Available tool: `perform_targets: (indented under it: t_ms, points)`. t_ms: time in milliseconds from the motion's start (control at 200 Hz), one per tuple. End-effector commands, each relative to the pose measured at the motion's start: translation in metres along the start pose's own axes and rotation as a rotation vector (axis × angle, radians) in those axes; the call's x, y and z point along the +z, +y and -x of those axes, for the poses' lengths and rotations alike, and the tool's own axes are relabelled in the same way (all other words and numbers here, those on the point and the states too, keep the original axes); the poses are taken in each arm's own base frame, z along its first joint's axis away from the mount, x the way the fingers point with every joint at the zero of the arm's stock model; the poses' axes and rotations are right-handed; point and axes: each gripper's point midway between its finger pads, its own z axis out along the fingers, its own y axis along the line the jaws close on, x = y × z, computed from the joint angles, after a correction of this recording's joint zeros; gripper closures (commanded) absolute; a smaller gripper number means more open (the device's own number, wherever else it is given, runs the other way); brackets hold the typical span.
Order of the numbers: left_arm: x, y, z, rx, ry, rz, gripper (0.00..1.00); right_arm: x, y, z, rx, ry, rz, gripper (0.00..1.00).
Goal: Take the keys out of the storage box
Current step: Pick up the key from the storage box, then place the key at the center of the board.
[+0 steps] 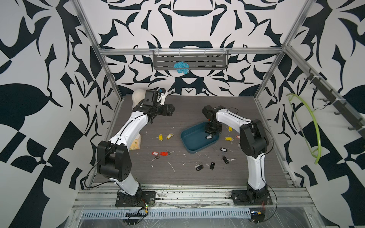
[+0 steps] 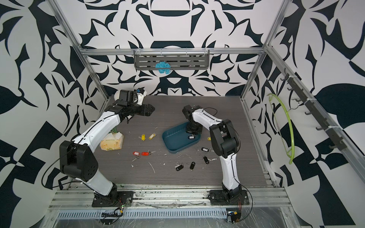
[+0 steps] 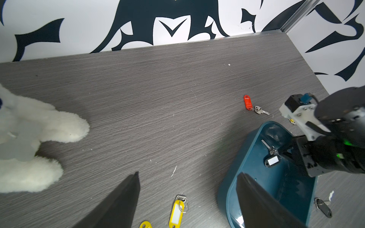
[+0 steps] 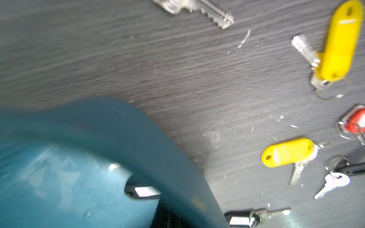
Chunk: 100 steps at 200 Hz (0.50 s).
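Right claw (image 3: 287, 151): fully closed, reaching down inside the shallow dark teal-blue plastic storage box (image 1: 194, 139). I cannot tell whether it pinches anything.
Key in box: one small silver metal key with an oblong black plastic tag (image 3: 272, 160) lies on the box floor just beside the claw. It looks like the only one inside.
Keys out: yellow-tagged keys (image 1: 161, 136), red-tagged keys (image 1: 163, 153) and black-tagged keys (image 1: 199, 168) lie on the grey wood-grain counter (image 1: 177, 181).
Left claw (image 3: 187, 174): wide open, empty, raised, well apart from the box.
Risk: the jaws may have shut on air, since the ring is thin, and the lift would then come up empty. A finger snagging the wall could drag the light box.
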Motion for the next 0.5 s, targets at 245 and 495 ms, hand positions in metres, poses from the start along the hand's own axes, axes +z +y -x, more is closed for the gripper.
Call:
perform_targets:
  t_ms: [245, 495]
  points:
    - [-0.011, -0.007, 0.001, 0.005, -0.017, -0.016, 0.16, -0.109, 0.023, 0.026, 0.007, -0.131, 0.194, 1.00]
    - [-0.010, -0.007, 0.007, -0.011, -0.031, -0.010, 0.16, -0.157, 0.058, 0.060, -0.012, -0.202, 0.324, 1.00]
